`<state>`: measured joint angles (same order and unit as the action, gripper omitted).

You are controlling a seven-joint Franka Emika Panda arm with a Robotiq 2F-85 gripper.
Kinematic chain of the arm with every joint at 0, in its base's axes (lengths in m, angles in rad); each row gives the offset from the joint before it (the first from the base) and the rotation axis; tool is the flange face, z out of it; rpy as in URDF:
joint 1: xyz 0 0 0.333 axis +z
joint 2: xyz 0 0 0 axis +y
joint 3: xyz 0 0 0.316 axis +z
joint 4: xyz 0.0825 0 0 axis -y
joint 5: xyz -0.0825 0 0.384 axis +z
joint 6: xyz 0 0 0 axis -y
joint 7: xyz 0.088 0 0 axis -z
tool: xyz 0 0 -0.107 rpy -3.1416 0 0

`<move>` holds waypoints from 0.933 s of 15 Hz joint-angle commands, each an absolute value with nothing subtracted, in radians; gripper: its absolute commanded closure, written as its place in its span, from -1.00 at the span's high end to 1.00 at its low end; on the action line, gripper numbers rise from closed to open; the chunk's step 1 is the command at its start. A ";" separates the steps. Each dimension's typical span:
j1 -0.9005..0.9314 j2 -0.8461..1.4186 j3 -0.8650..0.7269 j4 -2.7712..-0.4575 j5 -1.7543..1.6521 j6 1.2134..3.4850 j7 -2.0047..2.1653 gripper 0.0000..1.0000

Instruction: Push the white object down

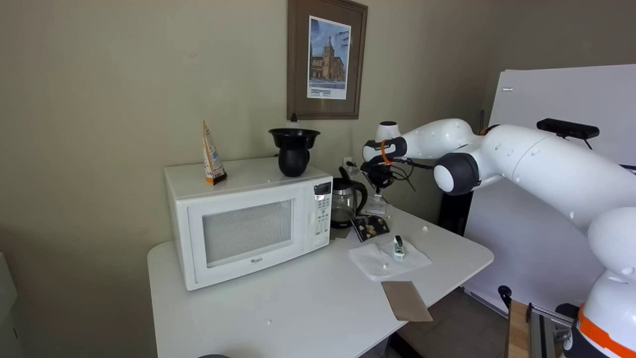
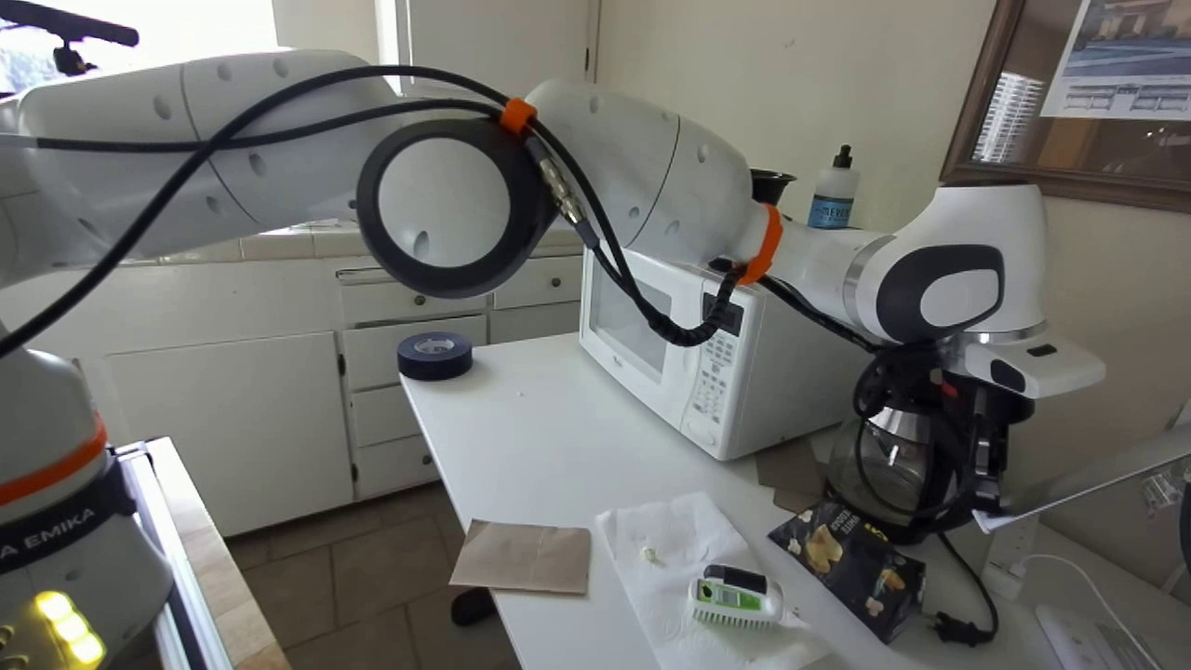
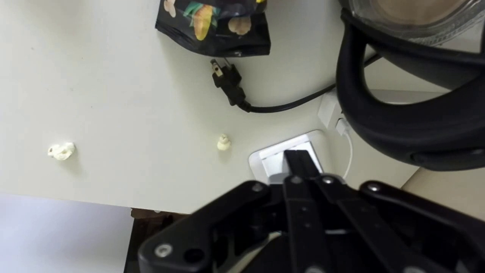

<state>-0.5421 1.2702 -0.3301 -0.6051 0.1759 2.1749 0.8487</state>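
Observation:
A white object with a rounded-corner base and a bright rectangular face (image 3: pixel 273 165) lies at the table's far corner in the wrist view. It also shows as a small white shape in an exterior view (image 1: pixel 376 207). In an exterior view a pale tilted panel (image 2: pixel 1089 484) stands above a white base (image 2: pixel 1089 637); I cannot tell how they join. My gripper (image 3: pixel 301 154) points down with its fingers together and nothing visible between them. In the wrist view its tips overlap the bright face; contact cannot be told. The gripper also shows in both exterior views (image 1: pixel 378 190) (image 2: pixel 988 498).
A black-handled glass kettle (image 3: pixel 401 110) stands close beside the gripper. A black snack bag (image 3: pixel 216 30), a loose plug (image 3: pixel 227 81) and popcorn pieces (image 3: pixel 223 142) lie nearby. A microwave (image 1: pixel 248 223) and a brush on a paper towel (image 2: pixel 735 596) are farther off.

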 commanded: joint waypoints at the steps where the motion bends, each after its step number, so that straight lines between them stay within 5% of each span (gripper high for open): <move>1: -0.584 1.333 -0.289 -0.503 0.141 2.157 0.904 -1.00; 14: -0.590 1.248 -0.237 -0.484 0.072 1.988 0.902 -1.00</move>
<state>-0.5890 1.3146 -0.2571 -0.4436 0.1059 2.0429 0.9097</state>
